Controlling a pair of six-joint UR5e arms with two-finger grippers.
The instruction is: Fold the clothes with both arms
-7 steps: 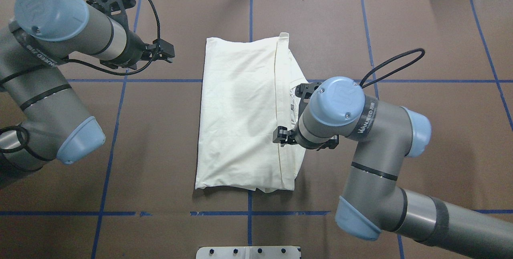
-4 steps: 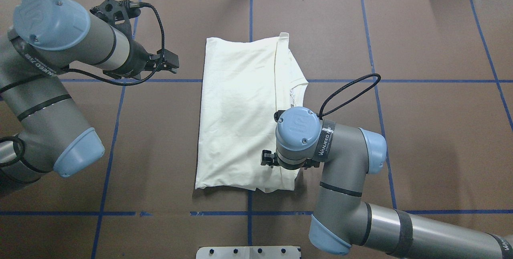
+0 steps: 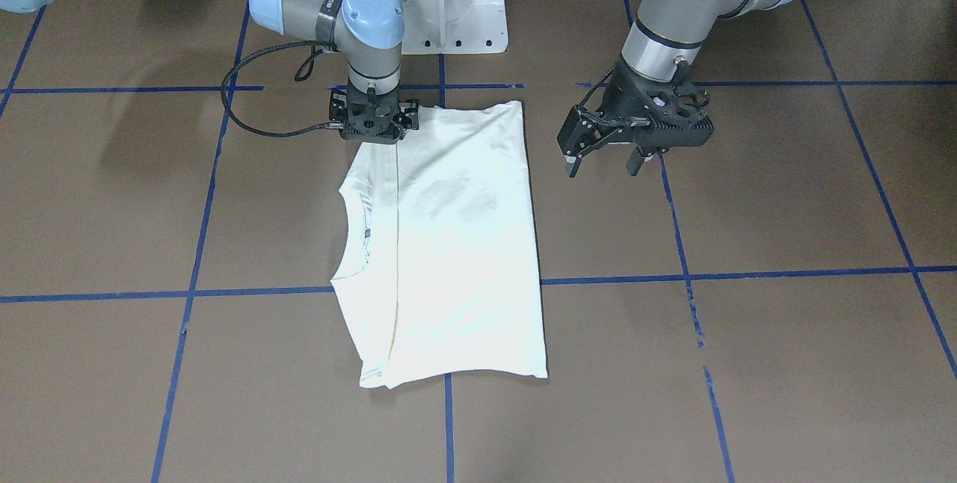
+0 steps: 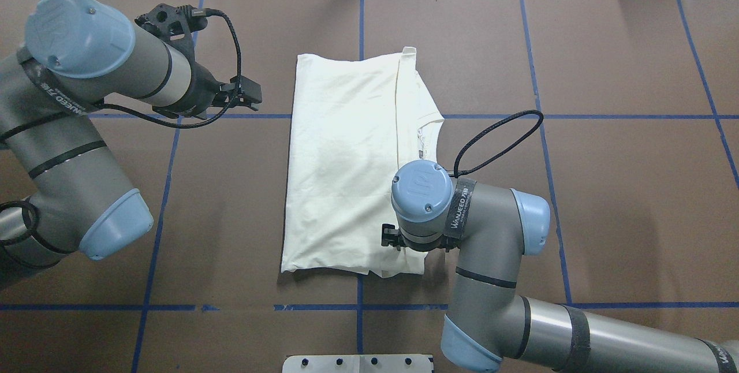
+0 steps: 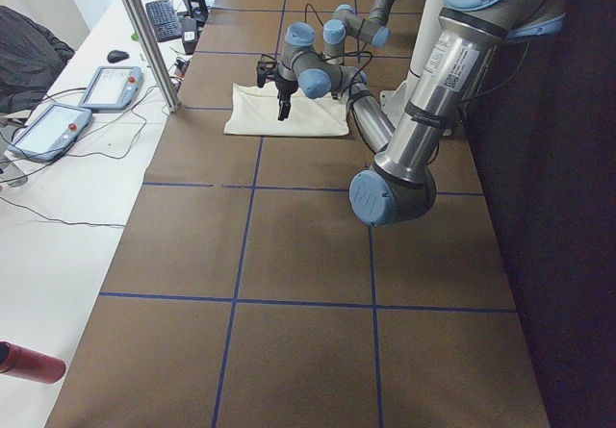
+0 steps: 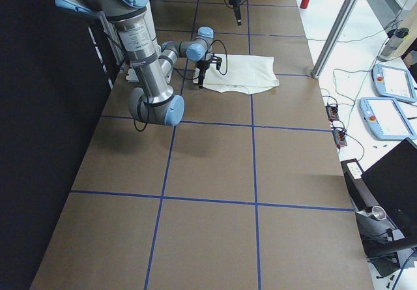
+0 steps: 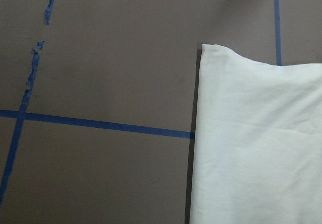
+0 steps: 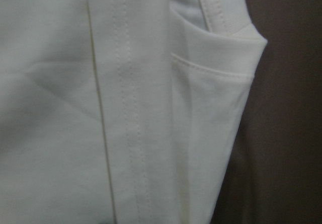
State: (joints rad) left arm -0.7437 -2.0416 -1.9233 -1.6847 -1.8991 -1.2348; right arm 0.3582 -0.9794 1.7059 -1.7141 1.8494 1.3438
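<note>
- T-shirt (image 4: 346, 165) folded, plain side up, flat on the brown table (image 4: 606, 188).
- Right gripper (image 3: 373, 131) points straight down onto the T-shirt's neckline-side corner nearest the robot; its fingers are hidden, so apart or together cannot be told.
- Left gripper (image 3: 602, 161) hovers beside the T-shirt's opposite long edge, fingers apart, empty.

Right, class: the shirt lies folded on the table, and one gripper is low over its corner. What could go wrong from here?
1. Several layers overlap at the corner of the shirt under the right gripper. It may pinch only some of them and pull the fold apart.
2. The left gripper hangs open, off the shirt. If only the right one lifts, the shirt may drag or fold crooked.
</note>
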